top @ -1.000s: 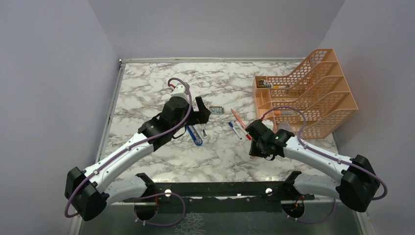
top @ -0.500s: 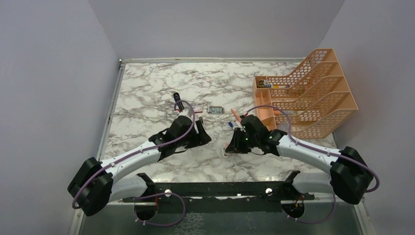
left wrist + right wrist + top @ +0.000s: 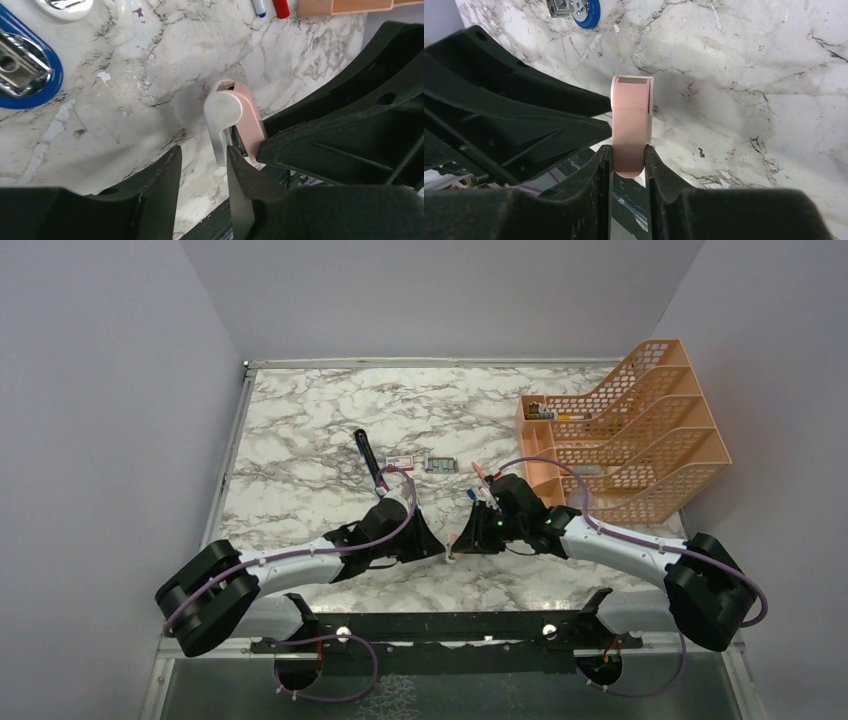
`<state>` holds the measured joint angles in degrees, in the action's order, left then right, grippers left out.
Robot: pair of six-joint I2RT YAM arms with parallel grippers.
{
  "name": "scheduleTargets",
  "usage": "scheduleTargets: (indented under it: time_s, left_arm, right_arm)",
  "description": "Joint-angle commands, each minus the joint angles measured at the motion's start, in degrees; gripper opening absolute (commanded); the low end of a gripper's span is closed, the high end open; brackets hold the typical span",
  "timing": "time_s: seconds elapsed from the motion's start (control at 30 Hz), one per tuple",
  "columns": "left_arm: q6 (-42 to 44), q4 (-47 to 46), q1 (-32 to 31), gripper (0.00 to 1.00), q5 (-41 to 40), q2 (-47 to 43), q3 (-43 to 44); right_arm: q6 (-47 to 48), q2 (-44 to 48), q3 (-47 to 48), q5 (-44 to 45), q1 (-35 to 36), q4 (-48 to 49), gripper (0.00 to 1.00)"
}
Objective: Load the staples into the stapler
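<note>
The blue stapler [image 3: 371,462] lies at mid-table beyond my left arm; its blue end with the silver channel [image 3: 20,70] shows in the left wrist view. The staples' red-and-white sleeve [image 3: 400,462] and grey tray [image 3: 441,466] lie to its right. My right gripper [image 3: 628,150] is shut on a pink-and-white oblong piece [image 3: 631,117], held just above the table. My left gripper [image 3: 202,152] faces it with jaws apart. The piece's white side [image 3: 222,112] reaches between them, against the right-hand finger. In the top view, the left gripper [image 3: 435,545] and the right gripper [image 3: 465,540] meet near the front edge.
Blue-capped and red-capped pens [image 3: 482,492] lie just behind my right gripper. An orange mesh file rack [image 3: 630,440] fills the back right. A white oval item [image 3: 65,5] sits beside the stapler's end. The table's dark front rail [image 3: 450,625] is close under both grippers.
My left arm drew back from the stapler toward the front edge and its jaws narrowed. My right gripper carried the pink-and-white piece left until it met the left gripper.
</note>
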<state>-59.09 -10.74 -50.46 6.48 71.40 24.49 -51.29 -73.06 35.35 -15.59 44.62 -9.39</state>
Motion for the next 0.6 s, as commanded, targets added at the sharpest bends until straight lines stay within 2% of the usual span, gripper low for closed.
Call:
scheduleTargets:
  time_s: [0.0, 0.3, 0.57]
  left_arm:
    - [1.06, -5.71, -1.57, 0.34, 2.12, 2.92, 0.52]
    - [1.3, -7.98, -2.37, 0.29, 3.15, 4.61, -0.15]
    - [1.43, -8.97, -2.54, 0.2, 4.79, 6.18, -0.43]
  right_arm:
    - [-1.27, -0.25, -0.59, -1.82, -0.15, 2.49, 0.25]
    - [-1.66, -0.66, -0.56, -2.75, -0.15, 3.25, 0.25]
    - [-2.22, -0.87, -0.63, -4.05, -0.14, 4.29, 0.25]
